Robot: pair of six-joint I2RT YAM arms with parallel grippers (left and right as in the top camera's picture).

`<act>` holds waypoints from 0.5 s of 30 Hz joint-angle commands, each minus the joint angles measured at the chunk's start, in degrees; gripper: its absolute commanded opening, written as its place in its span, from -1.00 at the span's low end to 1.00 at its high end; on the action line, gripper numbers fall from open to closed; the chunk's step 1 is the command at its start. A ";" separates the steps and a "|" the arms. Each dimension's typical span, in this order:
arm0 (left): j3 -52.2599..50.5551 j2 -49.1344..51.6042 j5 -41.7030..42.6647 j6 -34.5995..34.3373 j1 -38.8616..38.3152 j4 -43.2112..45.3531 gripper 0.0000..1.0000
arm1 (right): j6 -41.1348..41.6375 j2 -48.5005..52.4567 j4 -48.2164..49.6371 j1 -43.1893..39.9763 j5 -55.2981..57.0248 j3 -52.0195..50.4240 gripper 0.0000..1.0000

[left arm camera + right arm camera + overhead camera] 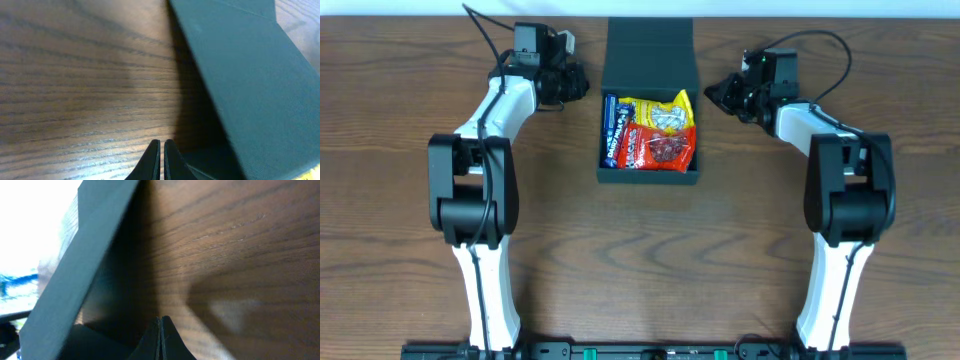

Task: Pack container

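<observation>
The dark teal-green container (649,177) stands at the table's back middle with its hinged lid (650,52) open and raised behind it. Inside lie a blue packet (613,128), a yellow packet (662,112) and a red packet (660,148). My left gripper (582,82) is shut and empty, just left of the lid; the lid's inner face (250,85) fills the right of the left wrist view beyond the fingertips (161,150). My right gripper (712,92) is shut and empty, just right of the lid, whose side (80,265) shows beyond its fingertips (160,325).
The wooden table (640,260) spreads around the container. A white wall strip (640,8) runs along the back edge. Both arm bases stand at the front, left (475,200) and right (845,200).
</observation>
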 commanded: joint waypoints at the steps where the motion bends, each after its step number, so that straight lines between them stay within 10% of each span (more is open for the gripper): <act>1: 4.31 3.19 4.35 -3.67 0.87 0.00 -0.88 | 6.51 2.95 0.98 -0.09 -3.58 3.52 -0.97; 15: 9.33 7.23 6.78 -6.95 0.72 0.09 -0.89 | 9.40 13.44 0.83 2.80 -9.62 20.46 -0.97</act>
